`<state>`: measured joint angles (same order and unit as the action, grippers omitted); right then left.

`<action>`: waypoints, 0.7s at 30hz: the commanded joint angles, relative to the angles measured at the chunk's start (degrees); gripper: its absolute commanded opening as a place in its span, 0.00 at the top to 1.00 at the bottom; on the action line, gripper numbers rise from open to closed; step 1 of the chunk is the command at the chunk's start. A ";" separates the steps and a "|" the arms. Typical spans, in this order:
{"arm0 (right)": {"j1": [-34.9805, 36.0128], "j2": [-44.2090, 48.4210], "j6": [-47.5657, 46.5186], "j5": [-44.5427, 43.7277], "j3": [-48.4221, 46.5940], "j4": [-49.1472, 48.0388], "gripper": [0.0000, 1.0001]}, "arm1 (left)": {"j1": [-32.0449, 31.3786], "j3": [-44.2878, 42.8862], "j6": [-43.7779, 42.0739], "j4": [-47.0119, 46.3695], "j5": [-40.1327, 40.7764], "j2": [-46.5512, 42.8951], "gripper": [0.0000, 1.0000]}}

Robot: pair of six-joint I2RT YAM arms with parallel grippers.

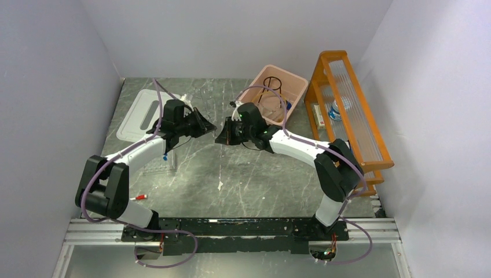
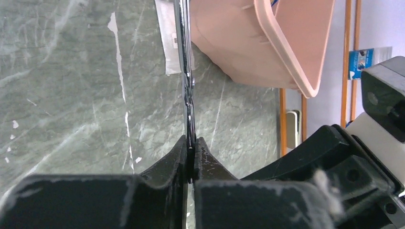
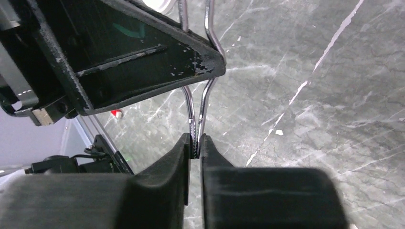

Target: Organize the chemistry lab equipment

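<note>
Overhead, the left gripper (image 1: 207, 125) and right gripper (image 1: 223, 135) meet nose to nose above the tabletop (image 1: 231, 179), just short of the pink bin (image 1: 289, 87). What they share is too slim to make out from up there. From the left wrist, its jaws are pinched shut on the metal tongs (image 2: 187, 86), seen edge-on and reaching toward the bin. From the right wrist, that gripper is just opening around the tongs' tip end, both legs close together. I'd judge this a handover: the left holds on while the right lets go, so the tongs cannot drop.
</note>
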<state>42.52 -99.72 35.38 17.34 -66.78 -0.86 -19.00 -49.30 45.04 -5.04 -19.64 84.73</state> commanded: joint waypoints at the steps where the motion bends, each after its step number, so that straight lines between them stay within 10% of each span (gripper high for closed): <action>1: -0.13 4.22 -7.74 0.21 -2.71 1.57 0.74 | 0.37 -1.08 -5.88 -1.36 -3.60 -2.09 0.95; 5: -1.78 8.59 -11.70 -2.66 -4.91 5.97 0.44 | 0.42 -1.89 -10.87 0.65 -4.60 -5.01 0.95; 21: -3.20 0.14 -1.13 -3.10 -21.55 8.77 0.42 | 0.37 -1.19 -15.25 -1.35 -15.13 -13.40 0.95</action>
<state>38.98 -97.01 31.75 14.13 -86.15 4.80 -18.94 -49.32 30.85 -3.16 -30.96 73.12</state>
